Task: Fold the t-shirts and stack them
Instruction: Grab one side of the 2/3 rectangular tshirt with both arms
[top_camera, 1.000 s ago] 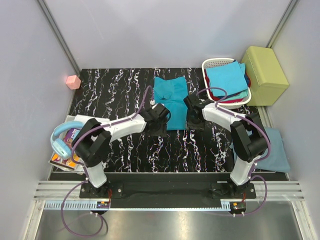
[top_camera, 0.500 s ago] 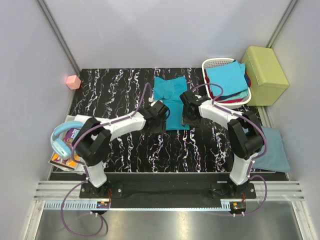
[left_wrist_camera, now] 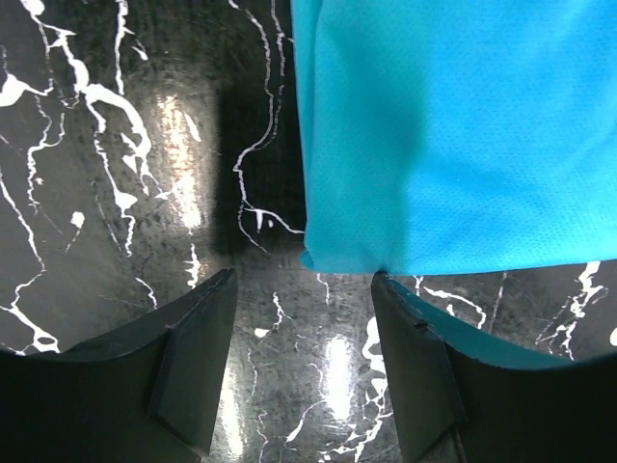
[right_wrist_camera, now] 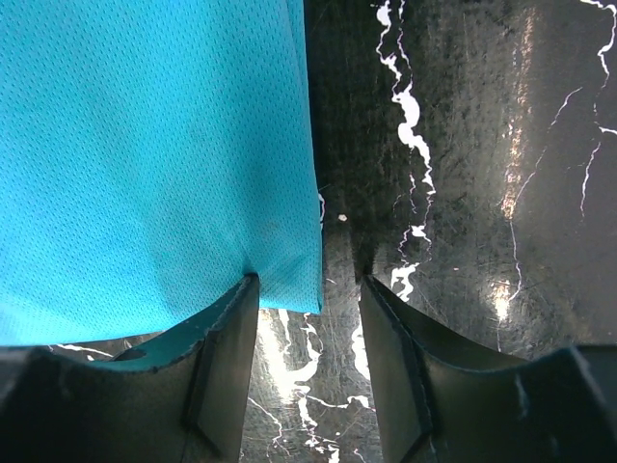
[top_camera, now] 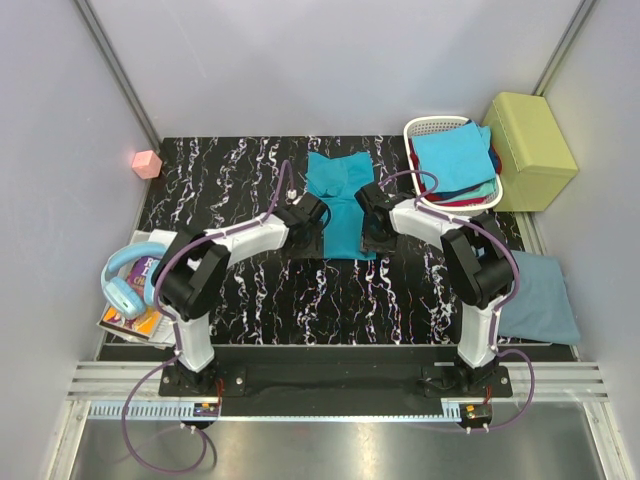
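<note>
Lining up to pinch the teal t-shirt [top_camera: 340,195]
The left gripper [left_wrist_camera: 301,289] and right gripper [right_wrist_camera: 308,289] are open and empty; a shirt corner lies just in front of each one. Next they likely must close on it.

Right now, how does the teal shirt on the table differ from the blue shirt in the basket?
The teal shirt lies alone on the black table; the blue shirt lies uppermost in the white basket. The teal shirt is greener, the blue shirt bluer. The left gripper and right gripper, both open, sit at the teal shirt's near corners, far from the blue shirt. Both are plain cloth.
</note>
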Tool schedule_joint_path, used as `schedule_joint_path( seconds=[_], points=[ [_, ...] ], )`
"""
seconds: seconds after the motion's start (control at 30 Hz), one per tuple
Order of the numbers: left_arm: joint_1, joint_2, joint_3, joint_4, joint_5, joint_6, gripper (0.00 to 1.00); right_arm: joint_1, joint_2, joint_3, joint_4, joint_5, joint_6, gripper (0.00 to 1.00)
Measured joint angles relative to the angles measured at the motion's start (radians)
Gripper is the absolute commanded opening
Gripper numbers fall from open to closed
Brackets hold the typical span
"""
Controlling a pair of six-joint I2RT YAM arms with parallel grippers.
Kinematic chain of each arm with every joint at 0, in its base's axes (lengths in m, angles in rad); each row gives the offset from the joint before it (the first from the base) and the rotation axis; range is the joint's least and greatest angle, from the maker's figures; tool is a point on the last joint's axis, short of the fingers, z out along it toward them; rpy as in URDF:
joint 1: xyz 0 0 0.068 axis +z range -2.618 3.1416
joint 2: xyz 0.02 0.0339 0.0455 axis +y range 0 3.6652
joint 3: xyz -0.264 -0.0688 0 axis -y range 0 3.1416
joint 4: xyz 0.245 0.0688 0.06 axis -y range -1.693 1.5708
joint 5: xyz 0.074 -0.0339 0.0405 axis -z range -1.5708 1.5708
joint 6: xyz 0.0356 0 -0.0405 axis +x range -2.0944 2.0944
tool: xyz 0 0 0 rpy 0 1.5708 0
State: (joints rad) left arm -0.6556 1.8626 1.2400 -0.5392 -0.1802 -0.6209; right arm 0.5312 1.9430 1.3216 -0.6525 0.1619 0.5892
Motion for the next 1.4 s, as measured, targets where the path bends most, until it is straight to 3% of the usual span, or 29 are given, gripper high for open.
schedule_joint_path(
  seconds=[0.13, 0.3, 0.47, 0.53, 0.6, 0.77, 0.9, 0.97, 1.4],
  points=[
    [0.0, 0.0, 0.0, 0.008, 0.009, 0.0, 0.61, 0.0, 0.001, 0.0, 0.003, -0.001, 0.003, 0.5],
    [-0.001, 0.013, 0.01, 0.016, 0.016, 0.006, 0.48, 0.0, 0.001, -0.004, 0.013, -0.01, 0.01, 0.44],
    [0.0, 0.043, 0.019, 0.019, 0.022, 0.012, 0.44, 0.0, 0.001, -0.007, 0.022, -0.019, 0.012, 0.41],
    [0.0, 0.048, 0.024, 0.019, 0.025, 0.014, 0.38, 0.0, 0.001, -0.008, 0.024, -0.021, 0.012, 0.39],
    [0.003, 0.053, 0.03, 0.021, 0.027, 0.014, 0.26, 0.0, 0.001, -0.008, 0.027, -0.025, 0.013, 0.32],
    [0.01, 0.061, 0.035, 0.035, 0.034, 0.014, 0.13, 0.0, 0.002, -0.01, 0.041, -0.034, 0.022, 0.19],
    [0.01, 0.062, 0.035, 0.044, 0.038, 0.014, 0.04, 0.001, 0.001, -0.013, 0.053, -0.043, 0.023, 0.03],
    [0.01, 0.062, 0.035, 0.046, 0.04, 0.014, 0.0, 0.001, 0.001, -0.015, 0.055, -0.043, 0.023, 0.0],
    [-0.017, -0.026, -0.088, 0.092, 0.08, -0.006, 0.0, 0.002, -0.095, -0.149, 0.114, -0.058, 0.045, 0.0]
  ],
)
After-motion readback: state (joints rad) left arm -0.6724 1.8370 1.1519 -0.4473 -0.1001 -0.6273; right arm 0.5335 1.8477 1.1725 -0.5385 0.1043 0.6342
